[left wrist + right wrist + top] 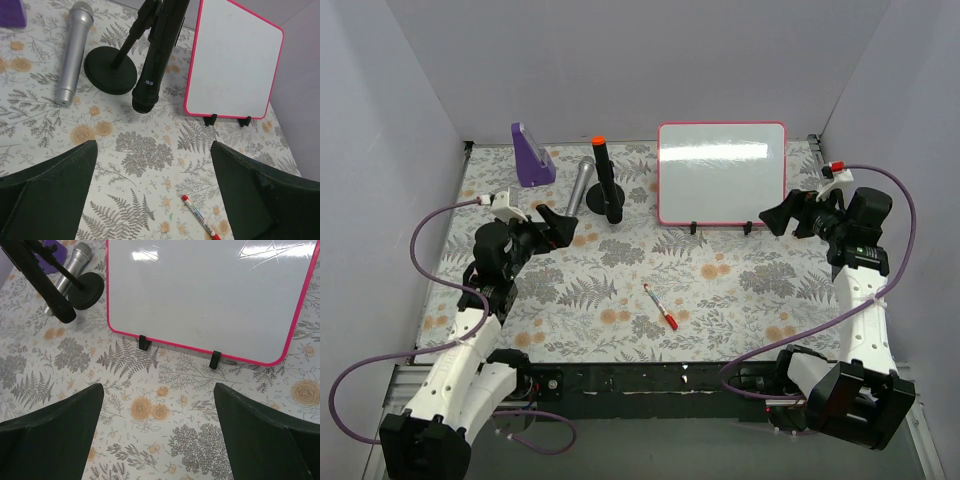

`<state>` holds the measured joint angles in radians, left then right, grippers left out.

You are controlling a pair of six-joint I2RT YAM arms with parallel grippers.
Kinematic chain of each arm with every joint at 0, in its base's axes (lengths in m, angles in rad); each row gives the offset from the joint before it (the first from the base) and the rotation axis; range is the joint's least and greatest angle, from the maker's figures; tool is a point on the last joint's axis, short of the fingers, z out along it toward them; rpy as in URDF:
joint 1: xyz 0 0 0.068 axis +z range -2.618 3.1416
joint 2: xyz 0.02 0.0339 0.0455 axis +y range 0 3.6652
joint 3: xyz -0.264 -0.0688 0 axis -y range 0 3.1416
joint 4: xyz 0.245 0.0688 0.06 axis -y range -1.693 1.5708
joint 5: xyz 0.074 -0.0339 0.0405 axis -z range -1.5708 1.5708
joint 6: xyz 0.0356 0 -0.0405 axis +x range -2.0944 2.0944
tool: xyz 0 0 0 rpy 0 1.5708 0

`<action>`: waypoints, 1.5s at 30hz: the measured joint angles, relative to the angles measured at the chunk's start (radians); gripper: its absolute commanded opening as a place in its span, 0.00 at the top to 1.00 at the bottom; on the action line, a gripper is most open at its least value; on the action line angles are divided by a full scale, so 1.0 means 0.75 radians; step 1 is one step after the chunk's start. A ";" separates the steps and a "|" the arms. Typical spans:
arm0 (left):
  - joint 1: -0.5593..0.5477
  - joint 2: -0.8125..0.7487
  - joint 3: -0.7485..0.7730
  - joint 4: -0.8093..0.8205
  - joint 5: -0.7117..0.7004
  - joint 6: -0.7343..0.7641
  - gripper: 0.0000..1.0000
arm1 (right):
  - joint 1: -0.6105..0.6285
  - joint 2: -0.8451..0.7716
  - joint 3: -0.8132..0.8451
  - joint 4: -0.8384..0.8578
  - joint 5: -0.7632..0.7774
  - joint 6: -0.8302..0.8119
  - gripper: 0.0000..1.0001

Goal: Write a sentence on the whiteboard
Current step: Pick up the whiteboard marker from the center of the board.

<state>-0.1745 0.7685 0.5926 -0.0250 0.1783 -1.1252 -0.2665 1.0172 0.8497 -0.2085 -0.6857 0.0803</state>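
1. The whiteboard (232, 60) loses its upper left corner to the top edge in the left wrist view. In the right wrist view its whole top is cut off.
2. In the top view a band of glare washes out part of the board's surface.
3. The purple block (12, 12) shows only as a corner at the left wrist picture's edge.
4. The black stand (155, 55) runs off the top there, and its white label (149, 82) is too small to read.
5. The silver microphone (80, 252) is partly hidden behind the stand in the right wrist view.
6. The marker (197, 216) carries print too small to read.
7. In each wrist view the gripper's two fingers show only as dark wedges, cut off by the lower corners.
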 measured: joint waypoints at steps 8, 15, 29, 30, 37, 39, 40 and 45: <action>-0.009 0.058 0.100 -0.190 0.094 -0.189 0.02 | 0.013 -0.039 0.032 -0.078 -0.038 -0.166 0.00; -0.289 0.078 0.217 -0.380 -0.013 -0.282 0.02 | 0.191 -0.117 0.032 -0.121 -0.224 -0.395 0.00; -1.018 0.285 0.276 -0.676 -0.485 -0.669 0.02 | 0.263 -0.125 -0.159 -0.237 -0.520 -0.813 0.00; -1.053 0.295 0.276 -0.691 -0.513 -0.729 0.02 | 0.263 -0.127 -0.178 -0.233 -0.521 -0.817 0.00; -1.191 0.563 0.297 -0.843 -0.623 -1.050 0.02 | 0.263 -0.136 -0.275 -0.186 -0.519 -0.823 0.00; -1.212 0.701 0.341 -0.914 -0.650 -1.086 0.02 | 0.263 -0.136 -0.280 -0.176 -0.516 -0.825 0.00; -1.220 0.773 0.372 -0.944 -0.659 -1.100 0.02 | 0.263 -0.137 -0.280 -0.172 -0.516 -0.826 0.00; -1.248 1.055 0.564 -1.024 -0.725 -1.132 0.06 | 0.269 -0.141 -0.283 -0.167 -0.516 -0.831 0.00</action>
<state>-1.1107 1.5597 1.0153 -0.7933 -0.3653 -1.9743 -0.0650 0.9112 0.6373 -0.3336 -1.0729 -0.5426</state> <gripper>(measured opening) 0.973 1.000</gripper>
